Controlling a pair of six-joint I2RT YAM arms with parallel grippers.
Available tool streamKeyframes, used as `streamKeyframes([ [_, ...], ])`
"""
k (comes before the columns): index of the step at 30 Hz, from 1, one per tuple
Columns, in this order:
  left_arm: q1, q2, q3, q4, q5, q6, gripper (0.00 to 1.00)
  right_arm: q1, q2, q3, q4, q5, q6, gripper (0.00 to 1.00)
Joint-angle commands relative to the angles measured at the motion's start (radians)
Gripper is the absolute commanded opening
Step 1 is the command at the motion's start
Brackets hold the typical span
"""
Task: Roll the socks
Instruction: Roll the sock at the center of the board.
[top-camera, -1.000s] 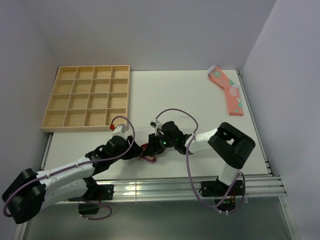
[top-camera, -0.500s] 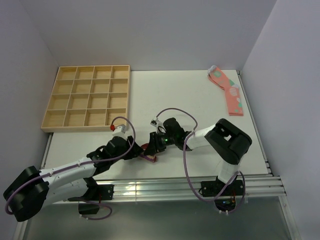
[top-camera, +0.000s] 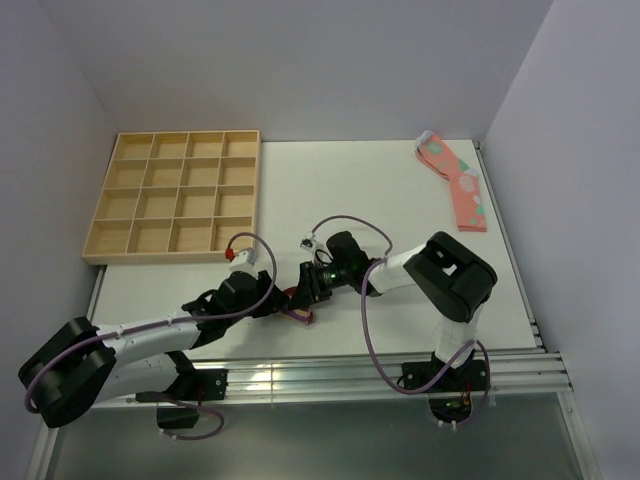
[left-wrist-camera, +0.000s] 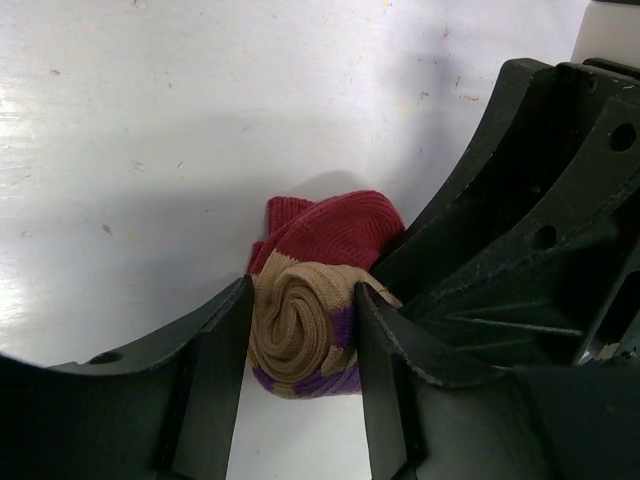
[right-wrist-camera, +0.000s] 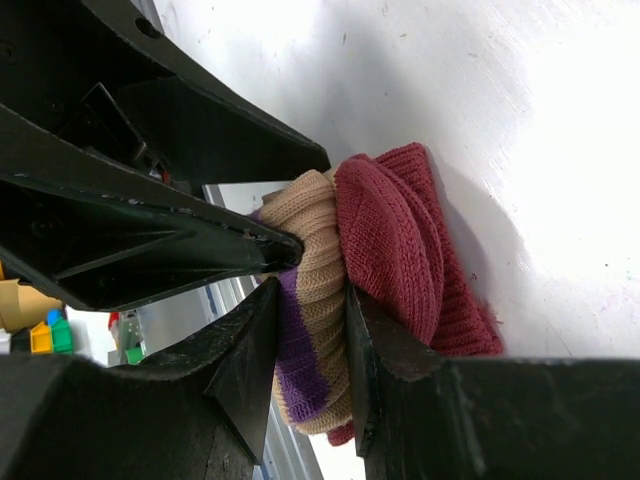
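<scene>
Red, tan and purple knit forms the rolled sock (left-wrist-camera: 305, 325), which lies on the white desk (top-camera: 380, 190) and is caught between both grippers. The left gripper (left-wrist-camera: 300, 300) is clamped across the roll's spiral end, one finger pressed to each side, and the red cuff pokes out beyond its fingertips. The right gripper (right-wrist-camera: 312, 300) pinches the same roll from the opposite side, its fingers closed on the tan-and-purple band, with the red part just outside them. Seen from above, the two grippers meet tip to tip over the roll. A pink sock pair (top-camera: 455, 180) lies well beyond the right gripper, and a wooden tray (top-camera: 165, 256) sits well beyond the left gripper.
</scene>
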Motion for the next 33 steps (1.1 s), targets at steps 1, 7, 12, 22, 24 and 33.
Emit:
streamKeyframes([
  [1,-0.003,0.034,-0.018,0.02,0.0,0.0,0.48,0.007,0.08,-0.047,-0.28,0.088,-0.081,0.37],
  [7,-0.004,0.068,0.014,-0.041,-0.015,-0.011,0.18,0.007,0.085,-0.033,-0.293,0.102,-0.08,0.37],
  [12,-0.004,0.093,0.035,-0.1,-0.02,-0.003,0.0,0.007,0.051,-0.035,-0.294,0.151,-0.075,0.4],
  [22,-0.007,0.18,0.114,-0.23,-0.03,0.009,0.0,0.033,-0.131,-0.056,-0.333,0.319,-0.081,0.48],
  [24,-0.007,0.198,0.127,-0.241,-0.029,0.012,0.0,0.036,-0.162,-0.065,-0.331,0.338,-0.081,0.49],
  [33,-0.007,0.278,0.175,-0.284,-0.009,0.031,0.0,0.049,-0.318,-0.113,-0.297,0.422,-0.095,0.51],
])
